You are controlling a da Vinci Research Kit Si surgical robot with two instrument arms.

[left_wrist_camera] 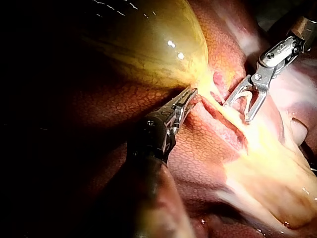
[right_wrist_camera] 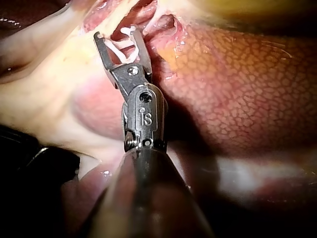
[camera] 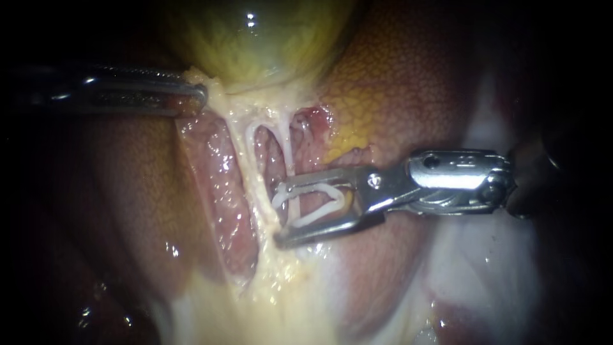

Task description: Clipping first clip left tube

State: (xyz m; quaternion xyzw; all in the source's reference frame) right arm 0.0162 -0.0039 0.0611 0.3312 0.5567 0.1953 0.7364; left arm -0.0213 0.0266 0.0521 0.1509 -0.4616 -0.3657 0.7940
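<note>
Right instrument (camera: 276, 216): hand spread, holding white clip (camera: 319, 206) next to a thin tube (camera: 288, 153) (left or right, can't tell). The endoscope and left wrist views show the left instrument (left_wrist_camera: 192, 93) hand clearly: clamped on the gallbladder (left_wrist_camera: 148, 44) edge.

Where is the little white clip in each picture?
Endoscope view: the white clip sits near the middle, in the right tool's jaws.
Left wrist view: the white clip is in the other tool's jaws, near the gallbladder's narrow end.
Right wrist view: the white clip is in this tool's own jaws.
Shared landmark: the yellow-green gallbladder.
</note>
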